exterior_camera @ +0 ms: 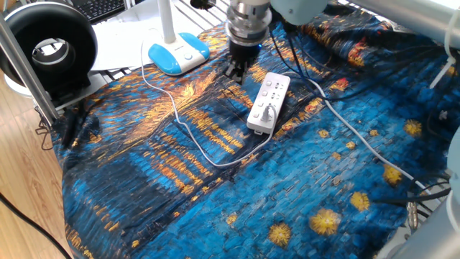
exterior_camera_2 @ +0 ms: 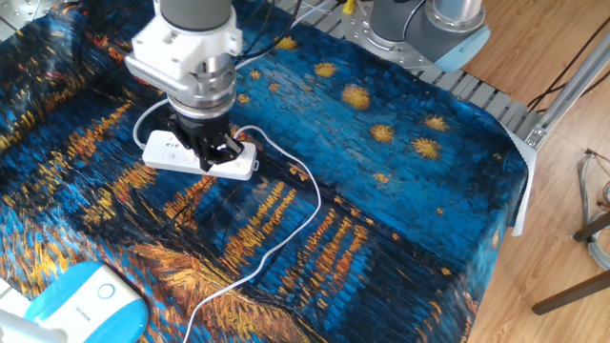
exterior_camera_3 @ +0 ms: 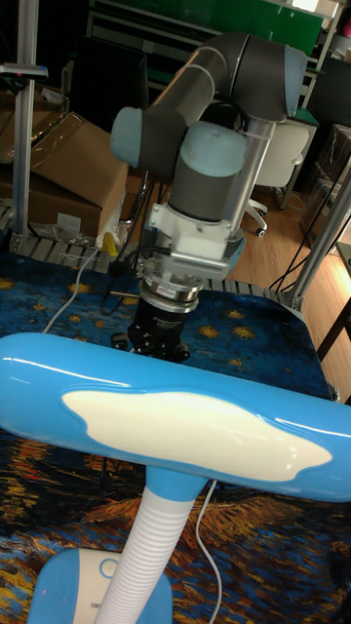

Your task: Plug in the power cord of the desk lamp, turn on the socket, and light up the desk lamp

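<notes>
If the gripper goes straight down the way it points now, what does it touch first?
Most likely the cloth: the gripper points down beside the power strip, on the lamp's side, which the other fixed view also suggests. Depth is unclear, so it may instead meet the strip itself.
</notes>
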### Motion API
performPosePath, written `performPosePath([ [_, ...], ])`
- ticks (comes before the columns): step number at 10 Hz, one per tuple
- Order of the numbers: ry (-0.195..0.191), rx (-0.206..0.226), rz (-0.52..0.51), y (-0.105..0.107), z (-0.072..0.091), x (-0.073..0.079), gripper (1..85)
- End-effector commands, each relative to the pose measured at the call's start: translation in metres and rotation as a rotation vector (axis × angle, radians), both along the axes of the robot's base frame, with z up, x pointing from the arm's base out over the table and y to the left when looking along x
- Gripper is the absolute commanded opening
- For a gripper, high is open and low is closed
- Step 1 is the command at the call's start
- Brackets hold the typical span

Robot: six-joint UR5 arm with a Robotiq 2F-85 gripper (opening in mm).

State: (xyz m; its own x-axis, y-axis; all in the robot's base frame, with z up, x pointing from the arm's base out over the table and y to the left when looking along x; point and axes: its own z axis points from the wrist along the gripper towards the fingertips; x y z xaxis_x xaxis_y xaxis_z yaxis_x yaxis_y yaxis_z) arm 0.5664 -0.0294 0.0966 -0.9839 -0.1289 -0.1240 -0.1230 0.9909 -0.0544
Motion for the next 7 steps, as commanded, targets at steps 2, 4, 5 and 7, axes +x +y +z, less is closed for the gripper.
performPosePath([
  [2,0.036,-0.02,0.188,0.004,-0.017,-0.016,1.3],
  [4,0.049,-0.031,0.447,0.029,-0.007,-0.019,1.3],
  [5,0.07,-0.149,0.551,0.008,-0.009,-0.014,1.3],
  [7,0.124,-0.196,0.957,-0.007,-0.034,-0.012,1.3],
])
